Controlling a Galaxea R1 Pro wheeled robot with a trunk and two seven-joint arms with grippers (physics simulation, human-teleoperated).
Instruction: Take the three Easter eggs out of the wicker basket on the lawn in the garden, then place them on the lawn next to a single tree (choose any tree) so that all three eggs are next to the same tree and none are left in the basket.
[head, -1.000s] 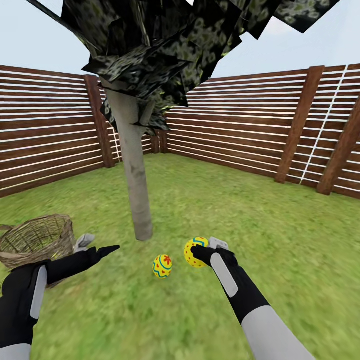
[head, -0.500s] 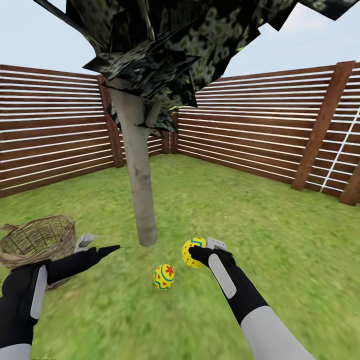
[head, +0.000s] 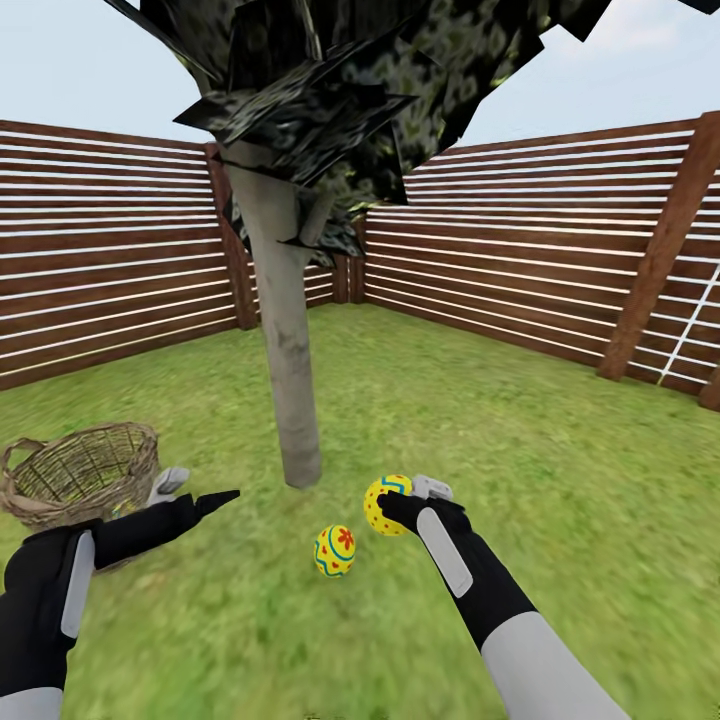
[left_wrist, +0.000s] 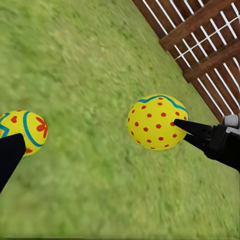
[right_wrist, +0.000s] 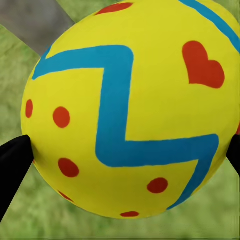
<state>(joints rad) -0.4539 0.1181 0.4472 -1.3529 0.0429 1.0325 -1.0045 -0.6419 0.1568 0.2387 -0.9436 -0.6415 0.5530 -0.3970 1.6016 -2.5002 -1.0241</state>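
easter egg (right_wrist: 125, 110) clamped between right gripper (head: 392, 512) jaws, above lawn (head: 480, 420), near tree (head: 290, 380)

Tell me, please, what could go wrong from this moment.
The right tool holds a yellow egg with blue zigzag and red dots above the green grass lawn; dropped from there, it might roll away from the grey-beige tree trunk. It might also knock the yellow egg lying on the grass.

bright, even, shadowless daylight render; soft blur across the grass (head: 520, 430)
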